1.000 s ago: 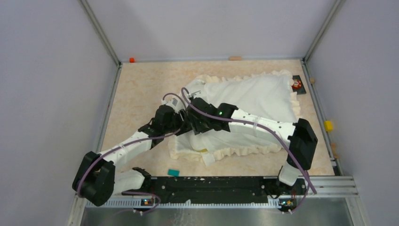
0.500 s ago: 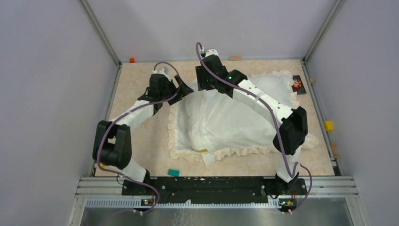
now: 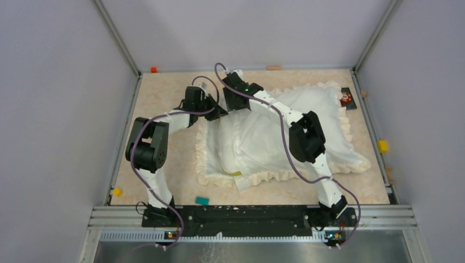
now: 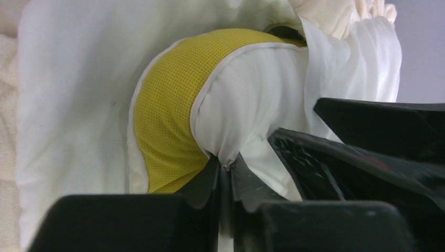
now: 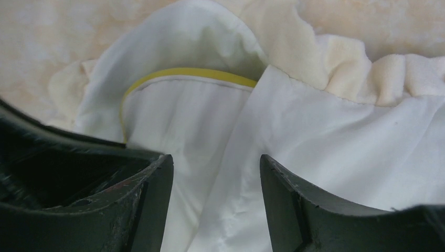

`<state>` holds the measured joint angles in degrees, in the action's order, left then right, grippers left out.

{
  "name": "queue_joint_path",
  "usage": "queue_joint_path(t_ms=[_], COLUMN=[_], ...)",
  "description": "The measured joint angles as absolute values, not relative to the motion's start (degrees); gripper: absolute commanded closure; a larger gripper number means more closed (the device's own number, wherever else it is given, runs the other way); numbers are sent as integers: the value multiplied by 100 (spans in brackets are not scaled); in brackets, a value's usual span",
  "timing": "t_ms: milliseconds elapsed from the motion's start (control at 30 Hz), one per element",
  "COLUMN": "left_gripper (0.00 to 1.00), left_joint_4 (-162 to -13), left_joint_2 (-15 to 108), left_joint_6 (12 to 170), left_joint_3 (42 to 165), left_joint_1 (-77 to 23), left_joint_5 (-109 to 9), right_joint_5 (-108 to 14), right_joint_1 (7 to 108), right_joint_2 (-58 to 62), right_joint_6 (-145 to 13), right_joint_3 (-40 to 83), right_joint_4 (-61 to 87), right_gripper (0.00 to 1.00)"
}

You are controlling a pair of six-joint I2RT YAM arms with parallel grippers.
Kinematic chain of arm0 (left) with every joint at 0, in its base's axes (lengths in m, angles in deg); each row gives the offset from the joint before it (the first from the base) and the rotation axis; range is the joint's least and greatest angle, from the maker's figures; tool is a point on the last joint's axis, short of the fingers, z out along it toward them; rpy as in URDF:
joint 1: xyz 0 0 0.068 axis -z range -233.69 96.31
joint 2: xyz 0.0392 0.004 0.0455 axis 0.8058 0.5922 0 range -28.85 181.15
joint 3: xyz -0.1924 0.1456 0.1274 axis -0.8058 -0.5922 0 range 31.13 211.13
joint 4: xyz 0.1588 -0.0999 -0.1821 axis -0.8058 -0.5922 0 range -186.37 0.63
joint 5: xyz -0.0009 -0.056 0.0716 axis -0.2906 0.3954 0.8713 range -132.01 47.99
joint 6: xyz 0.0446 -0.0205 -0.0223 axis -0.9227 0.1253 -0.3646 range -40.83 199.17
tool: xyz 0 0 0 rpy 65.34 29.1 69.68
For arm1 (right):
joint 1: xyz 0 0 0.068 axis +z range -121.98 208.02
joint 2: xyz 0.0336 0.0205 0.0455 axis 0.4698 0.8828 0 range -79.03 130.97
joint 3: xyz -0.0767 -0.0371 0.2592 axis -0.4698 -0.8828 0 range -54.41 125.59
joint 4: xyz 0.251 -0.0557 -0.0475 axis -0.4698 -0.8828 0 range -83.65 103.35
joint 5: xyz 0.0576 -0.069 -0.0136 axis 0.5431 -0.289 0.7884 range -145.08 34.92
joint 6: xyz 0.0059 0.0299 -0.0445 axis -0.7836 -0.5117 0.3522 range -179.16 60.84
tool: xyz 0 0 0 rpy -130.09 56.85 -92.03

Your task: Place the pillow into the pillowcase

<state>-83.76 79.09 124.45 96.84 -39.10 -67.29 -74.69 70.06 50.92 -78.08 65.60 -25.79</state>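
- Step in hand, as I read it: seating the last corner of the plump white pillow (image 4: 252,100), which has a yellow mesh band along its edge, inside the thin cream pillowcase (image 3: 329,118) with a frilly border.
- The pillow lies mostly inside the case, mid-way across the pale marbled counter (image 3: 164,87). Its far-left corner shows at the case mouth.
- Left claw (image 4: 224,167): clamped on a pinch of white pillow cloth just beside the yellow band.
- Right claw (image 5: 216,178): spread wide and holding nothing, over the case flap next to the exposed corner.
- To do it well: the right claw should take the case hem only and draw it over the corner while the left pushes in. The left should let go before it gets covered, or it may drag the pillow back out.
- Pose: both arms reach far and converge at the far-left corner. The right arm crosses above the case.
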Motion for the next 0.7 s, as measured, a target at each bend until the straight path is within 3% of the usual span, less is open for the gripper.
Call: queue_joint_path(t_ms=[33,167,267,400,567,700], left_gripper=[100,100,100,100,100,100], left_joint_4=[-8306,-8094,-8011,-7983,-7952,-7917], left_joint_2=[7911,7948,7948,7948,7948,7948], left_joint_6=[12482,12549,12556,12552,12488,12403], left_joint_3=[9649,9575,9537,9527,9524,9524], left_joint_1=[-3910,-3910,-3910,-3910,-3910,-3897], left_joint_5=[-6764,-6834,-6841,-6852,-6884,-6946], right_joint_5=[-7509,-7692,-7882,-8020,-8057,-7911], right_joint_1=[6980,6906,6904,6858,6720,6685], right_joint_2=[5153,5219,5219,5298,5859,6187], right_joint_6=[-7834,-7941,-8002,-8109,-8114,-8159], right_joint_3=[6557,6483,6483,6614,7473,8118], right_joint_4=[-2592,-2592,-2559,-2629,-2857,-3160], right_gripper=[40,43,58,71,100,100])
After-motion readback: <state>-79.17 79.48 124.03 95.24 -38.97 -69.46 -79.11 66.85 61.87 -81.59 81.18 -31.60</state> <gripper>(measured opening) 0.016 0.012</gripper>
